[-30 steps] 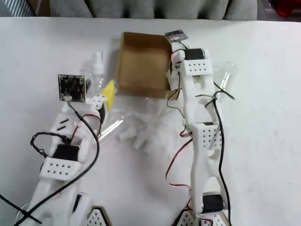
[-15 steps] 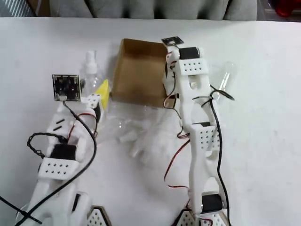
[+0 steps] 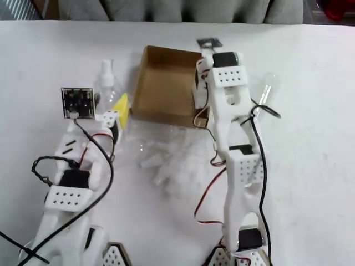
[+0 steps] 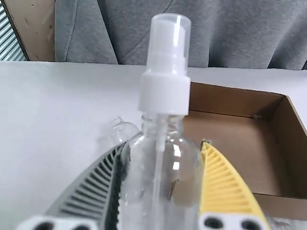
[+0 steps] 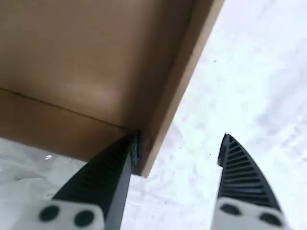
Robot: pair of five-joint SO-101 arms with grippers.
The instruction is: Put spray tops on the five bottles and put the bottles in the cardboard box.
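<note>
A gripper sits at either side of the cardboard box [image 3: 166,83], its mouth facing up. Loose clear parts [image 3: 166,158] lie between the arms.

Left wrist view: the left gripper [image 4: 161,146] clamps an upright bottle [image 4: 160,191], spray top [image 4: 165,72] uppermost, with the box just beyond.

Right wrist view: the right gripper [image 5: 178,139] is spread wide and holds nothing, one fingertip [image 5: 129,146] at the box corner.

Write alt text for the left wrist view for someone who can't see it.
The left hand grips a clear bottle upright between its grey and yellow fingers, a white spray top already on it. Behind it an open cardboard box sits on the white table.
</note>
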